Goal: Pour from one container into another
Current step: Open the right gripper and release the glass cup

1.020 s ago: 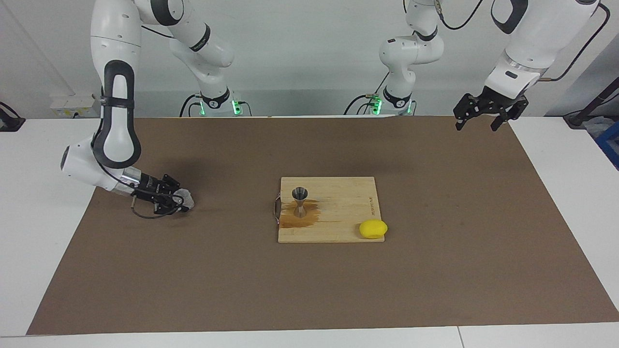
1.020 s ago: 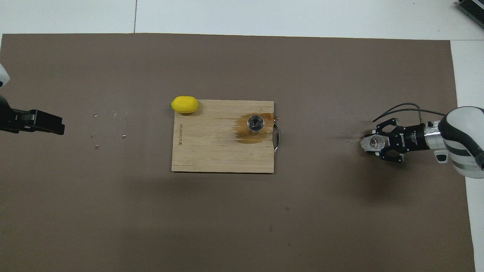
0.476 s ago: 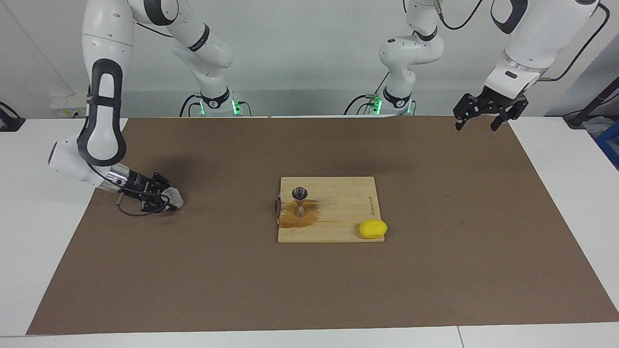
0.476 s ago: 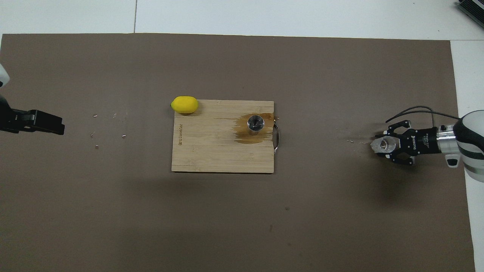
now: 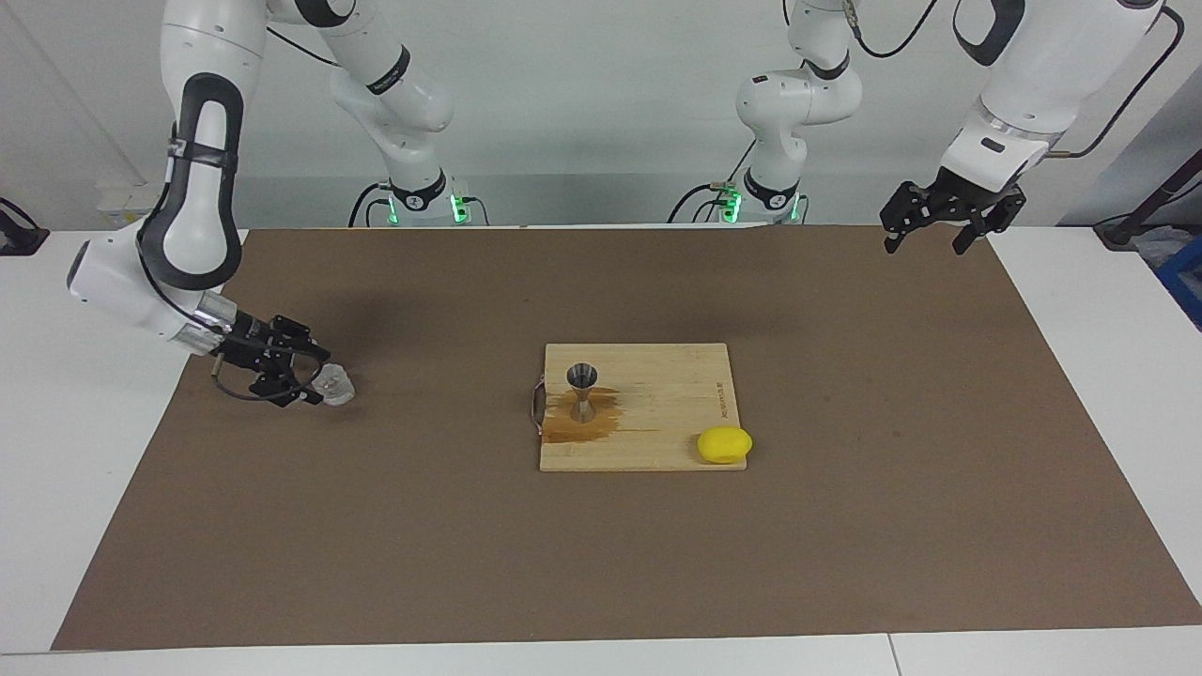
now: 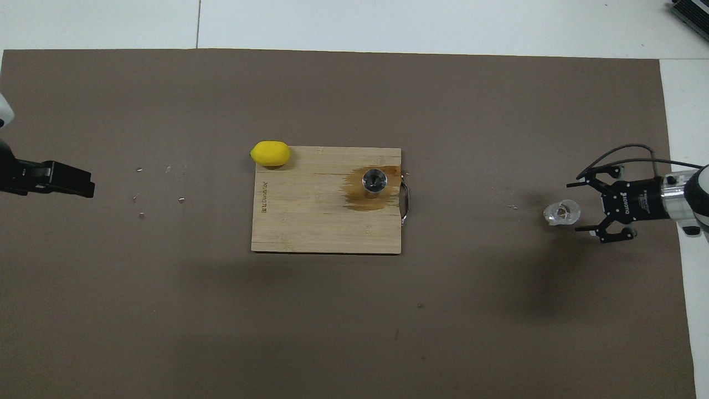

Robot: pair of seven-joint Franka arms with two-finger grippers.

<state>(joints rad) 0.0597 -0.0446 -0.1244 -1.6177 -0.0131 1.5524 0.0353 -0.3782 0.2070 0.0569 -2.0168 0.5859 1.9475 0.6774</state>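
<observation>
Right tool [image 5: 302,376] is moving back spread from the glass [image 5: 334,385], which is resting on the surface at its end; it should be retreating straight, not knocking it. Left tool [image 5: 939,228] is waiting spread.

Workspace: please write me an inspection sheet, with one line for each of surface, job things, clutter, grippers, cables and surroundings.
Surface: brown mat on a white table; wooden cutting board mid-mat with a brown wet stain around the jigger.
Job things: steel jigger upright on the board; glass tumbler on the mat toward the right arm's end.
Clutter: lemon at a board corner; small pale specks on the mat.
Grippers: right gripper low beside the tumbler, fingers open and apart from it; left gripper open, waiting raised over the mat's edge.
Cables: black loop at the right wrist.
Surroundings: pale wall; green lights at the bases.
</observation>
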